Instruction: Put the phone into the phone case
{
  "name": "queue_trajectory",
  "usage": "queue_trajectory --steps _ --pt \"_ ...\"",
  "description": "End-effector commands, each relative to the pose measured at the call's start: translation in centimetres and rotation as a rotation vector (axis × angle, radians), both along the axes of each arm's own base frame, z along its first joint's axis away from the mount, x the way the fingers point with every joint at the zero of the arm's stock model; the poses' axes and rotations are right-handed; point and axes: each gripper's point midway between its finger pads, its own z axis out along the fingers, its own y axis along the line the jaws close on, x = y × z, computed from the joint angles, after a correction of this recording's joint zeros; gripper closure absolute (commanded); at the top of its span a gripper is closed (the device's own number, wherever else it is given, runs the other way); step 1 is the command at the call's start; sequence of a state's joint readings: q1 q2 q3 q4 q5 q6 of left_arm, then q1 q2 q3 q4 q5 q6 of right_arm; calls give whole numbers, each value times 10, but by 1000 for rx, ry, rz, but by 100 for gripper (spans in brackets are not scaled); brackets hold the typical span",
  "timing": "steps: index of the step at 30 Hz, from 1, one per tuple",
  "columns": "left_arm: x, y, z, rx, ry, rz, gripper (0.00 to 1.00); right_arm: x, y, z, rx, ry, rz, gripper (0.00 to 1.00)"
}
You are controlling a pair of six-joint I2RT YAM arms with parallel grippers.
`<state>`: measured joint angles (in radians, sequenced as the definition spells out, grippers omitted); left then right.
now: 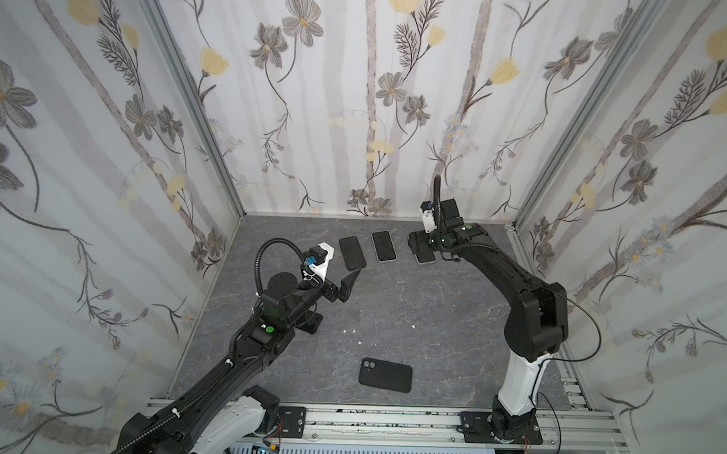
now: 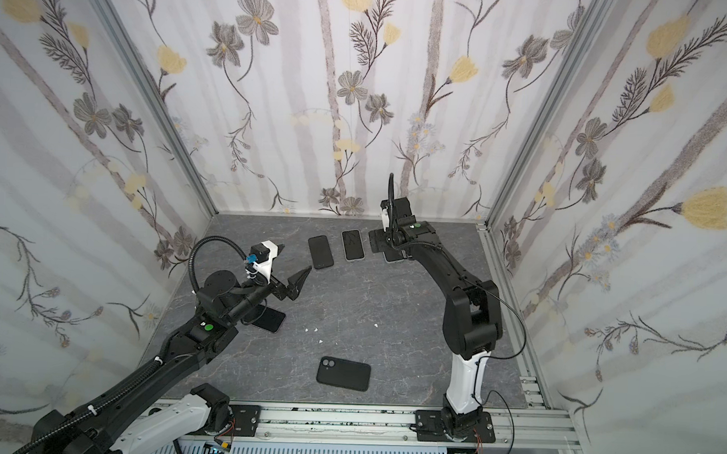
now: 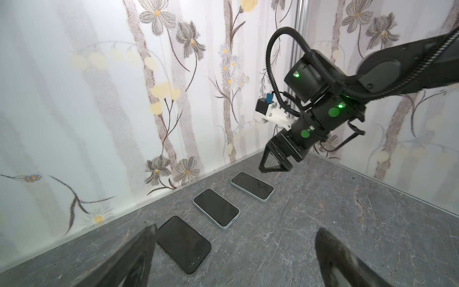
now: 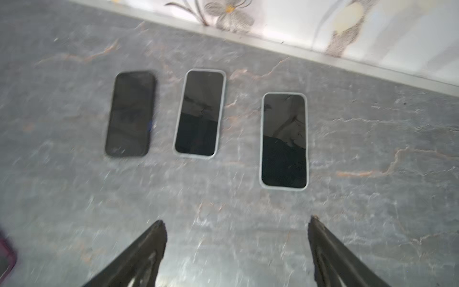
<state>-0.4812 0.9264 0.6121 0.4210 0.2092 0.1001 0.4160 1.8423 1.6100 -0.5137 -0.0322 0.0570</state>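
Observation:
A black phone case [image 1: 385, 375] [image 2: 343, 373] lies back up near the front of the table, its camera cutout to the left. Three phones lie screen up in a row at the back: a black phone [image 1: 352, 252] [image 3: 183, 244] [image 4: 130, 113], a light-rimmed middle phone [image 1: 383, 246] [image 3: 216, 207] [image 4: 200, 113], and a light-rimmed right phone [image 1: 426, 259] [image 3: 252, 185] [image 4: 284, 140]. My left gripper [image 1: 345, 283] [image 3: 236, 238] is open and empty, just in front of the black phone. My right gripper [image 1: 416, 244] [image 3: 272, 169] [image 4: 236, 221] hangs open and empty over the right phone.
A dark flat slab [image 2: 272, 319] lies partly hidden under my left arm. Small white bits [image 1: 350, 330] are scattered on the grey marble table [image 1: 433, 322]. Flowered walls close the back and both sides. A metal rail [image 1: 388, 420] runs along the front.

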Motion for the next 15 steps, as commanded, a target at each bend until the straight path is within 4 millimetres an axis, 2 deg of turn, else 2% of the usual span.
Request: queue_trajectory --steps 1,3,4,5,6,7,11,15 --pt "-4 2 10 -10 -5 9 0 -55 31 1 -16 -38 224 16" --pt "-10 3 11 3 -5 -1 0 -103 49 -15 -84 -27 381 17" --pt "-14 4 11 9 -9 -4 0 -124 55 -30 -123 -9 453 17" --pt "-18 5 10 18 -11 -9 0 -149 60 -37 -154 -9 543 16" --pt "-21 7 7 26 -10 -10 0 -171 63 -54 -184 10 624 15" --pt "-24 8 4 30 -5 -10 0 -185 63 -67 -210 24 678 15" --pt "-38 15 -10 29 22 -12 0 -227 66 -103 -260 86 811 16" --pt "-51 20 -26 64 40 -22 0 -261 88 -116 -267 116 929 16"
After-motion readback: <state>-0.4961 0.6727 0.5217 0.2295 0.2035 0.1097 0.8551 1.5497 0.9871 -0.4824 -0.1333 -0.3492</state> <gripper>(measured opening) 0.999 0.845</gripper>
